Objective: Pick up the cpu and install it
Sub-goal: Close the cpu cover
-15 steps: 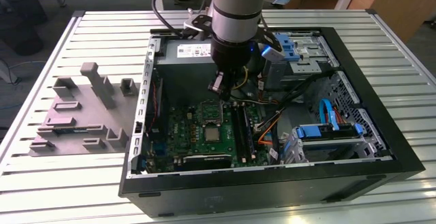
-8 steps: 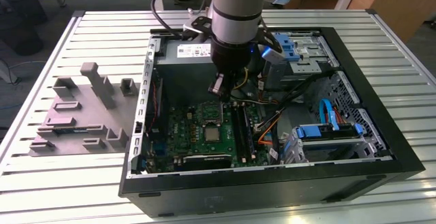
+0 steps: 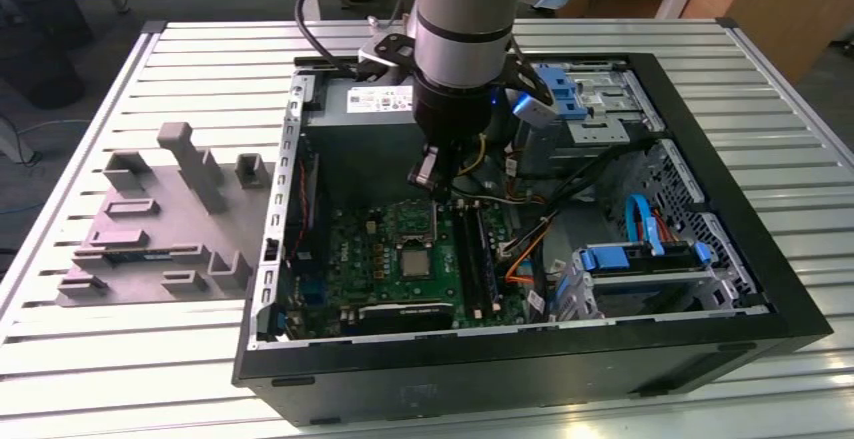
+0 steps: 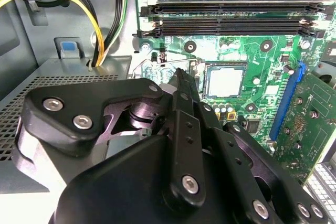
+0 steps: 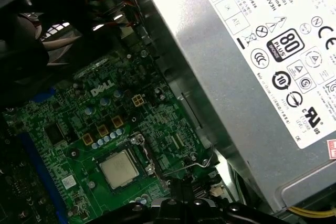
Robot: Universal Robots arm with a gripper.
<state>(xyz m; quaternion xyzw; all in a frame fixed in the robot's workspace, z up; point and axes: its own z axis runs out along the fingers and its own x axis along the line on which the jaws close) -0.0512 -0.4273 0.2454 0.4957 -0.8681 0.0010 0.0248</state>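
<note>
- The PC case point(image 3: 747, 259) lies open on its side on the slatted table point(image 3: 200, 59), so the motherboard point(image 3: 387, 259) can be reached from above.
- The gripper point(image 3: 430, 174) hangs inside the case, above the board, just beside the grey power supply point(image 5: 247, 61), which stands as a wall along one side.
- The cpu point(image 5: 119, 168) sits in its socket with bare board around it; nothing covers its metal top in both wrist views.
- The memory slots point(image 4: 236, 17) run along one side of the socket, near it.
- Yellow and black cables point(image 4: 89, 19) hang near the power supply.
- The blue drive cage point(image 3: 641, 259) and orange cable lie in the exterior view's right part.
</note>
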